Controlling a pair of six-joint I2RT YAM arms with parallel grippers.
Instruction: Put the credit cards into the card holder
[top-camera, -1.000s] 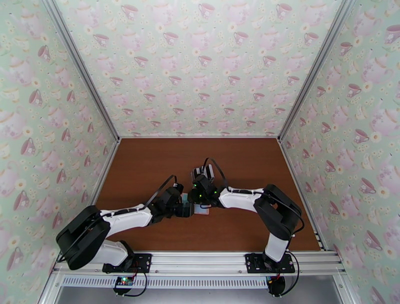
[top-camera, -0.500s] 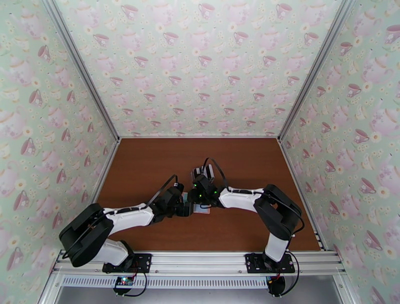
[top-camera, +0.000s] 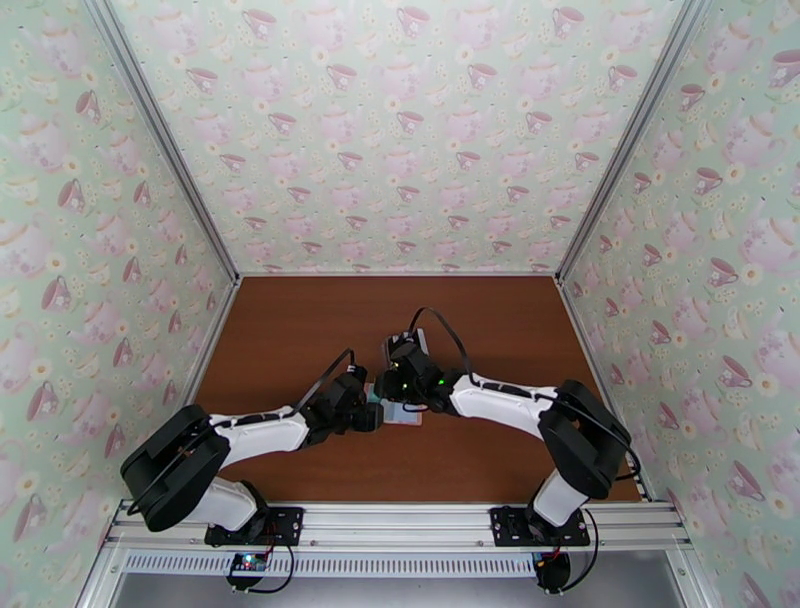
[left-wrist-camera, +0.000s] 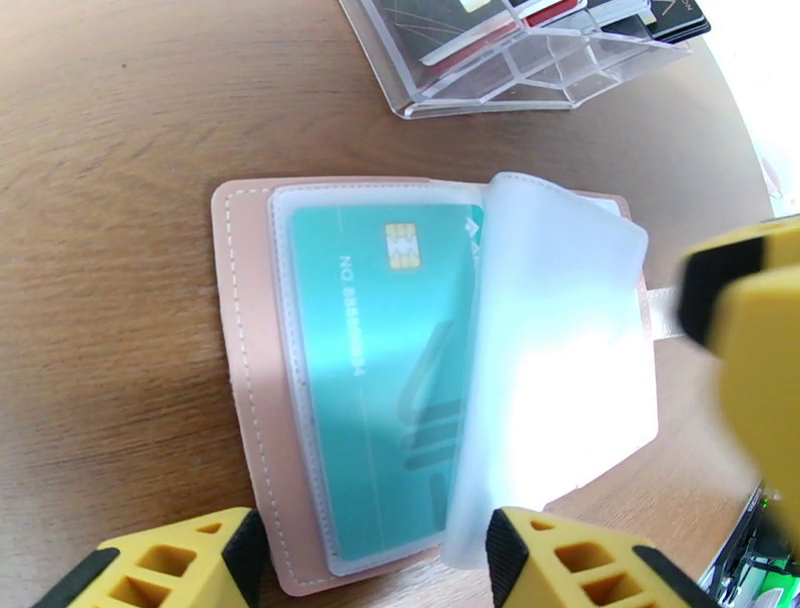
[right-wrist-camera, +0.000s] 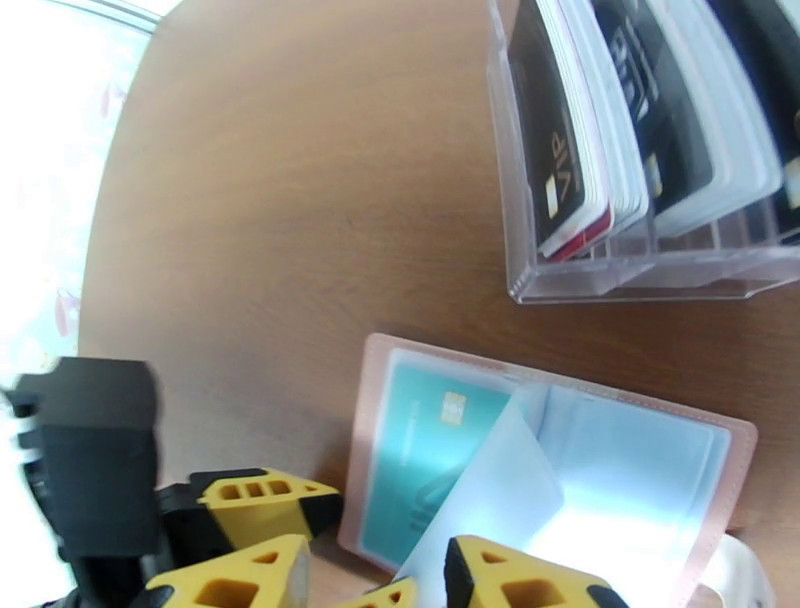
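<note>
At the open pink folding card holder, my left gripper and right gripper hang half-open, empty; I'd pinch one frosted leaf only.

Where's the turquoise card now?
In the left wrist view, the turquoise card sits sleeved in the left half of the open pink wallet, near the clear rack.
</note>
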